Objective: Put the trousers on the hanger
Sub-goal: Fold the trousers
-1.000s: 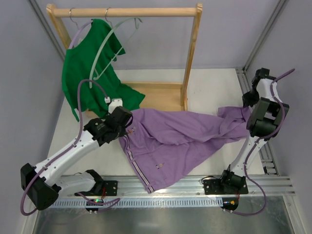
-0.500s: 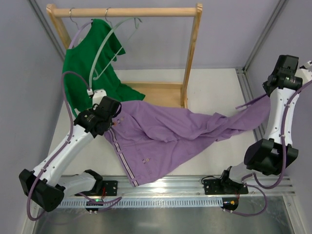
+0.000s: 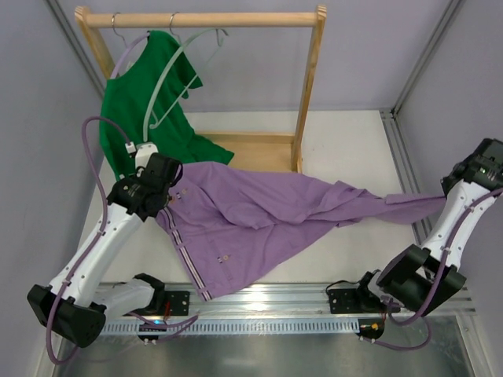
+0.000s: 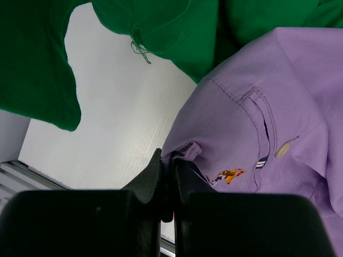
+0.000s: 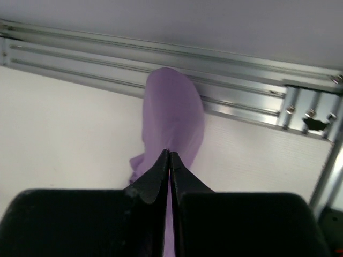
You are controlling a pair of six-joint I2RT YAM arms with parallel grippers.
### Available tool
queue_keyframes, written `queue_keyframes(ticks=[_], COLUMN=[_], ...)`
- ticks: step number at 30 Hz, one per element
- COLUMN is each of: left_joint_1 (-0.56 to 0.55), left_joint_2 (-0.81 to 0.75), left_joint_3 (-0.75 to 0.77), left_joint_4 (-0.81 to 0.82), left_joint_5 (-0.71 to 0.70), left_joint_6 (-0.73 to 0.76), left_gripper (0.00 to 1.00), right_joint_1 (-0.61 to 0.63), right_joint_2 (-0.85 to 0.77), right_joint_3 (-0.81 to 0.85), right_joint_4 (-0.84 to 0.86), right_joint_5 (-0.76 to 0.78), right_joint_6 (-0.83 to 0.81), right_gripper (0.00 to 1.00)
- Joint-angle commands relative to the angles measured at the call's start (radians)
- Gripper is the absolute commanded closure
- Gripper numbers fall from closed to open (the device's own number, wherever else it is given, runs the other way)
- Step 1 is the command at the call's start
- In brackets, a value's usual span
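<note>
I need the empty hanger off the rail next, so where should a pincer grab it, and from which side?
Probably the pale hanger by its curved shoulder near the hook, coming from the right: that stretch hangs clear of the green shirt.

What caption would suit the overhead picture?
Left end effector and right end effector pinch the trousers stretched across the table, hanger waiting.

A wooden clothes rack point(image 3: 236, 19) stands at the back of a white table point(image 3: 354, 149), enclosed by plain grey walls point(image 3: 354, 55) and edged with metal rails point(image 3: 275, 297).
</note>
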Motion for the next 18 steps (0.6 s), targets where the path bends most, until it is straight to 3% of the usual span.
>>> queue_keyframes(ticks=[1, 2, 4, 6, 8, 9, 14, 18], left_joint_1=[0.016, 0.015, 0.016, 0.016, 0.016, 0.016, 0.016, 0.016], left_joint_2=[-0.01, -0.01, -0.017, -0.025, -0.036, -0.039, -0.056, -0.065], left_joint_3=[0.052, 0.052, 0.052, 0.051, 0.049, 0.052, 0.043, 0.019], left_joint_4=[0.012, 0.014, 0.021, 0.032, 0.049, 0.051, 0.072, 0.083], left_joint_5=[-0.015, -0.008, 0.021, 0.07, 0.1, 0.113, 0.184, 0.227], left_joint_6=[0.026, 0.031, 0.046, 0.06, 0.066, 0.068, 0.065, 0.065], left_gripper=[1.0, 1.0, 1.0, 1.0, 1.0, 1.0, 1.0, 1.0], right_joint_1=[-0.112, -0.143, -0.212, -0.217, -0.194, -0.162, 0.166, 0.318], right_joint_2=[-0.125, -0.138, -0.153, -0.176, -0.207, -0.214, -0.193, -0.025], right_joint_3=[-0.142, -0.184, -0.192, -0.175, -0.155, -0.149, -0.11, -0.149], right_joint_4=[0.031, 0.035, 0.004, 0.005, 0.013, 0.039, 0.096, 0.208], right_joint_5=[-0.052, -0.06, -0.086, -0.198, -0.349, -0.37, -0.312, -0.344], right_joint_6=[-0.027, -0.036, -0.056, -0.082, -0.085, -0.085, -0.064, -0.121], right_gripper=[0.96, 0.96, 0.84, 0.6, 0.55, 0.45, 0.4, 0.32])
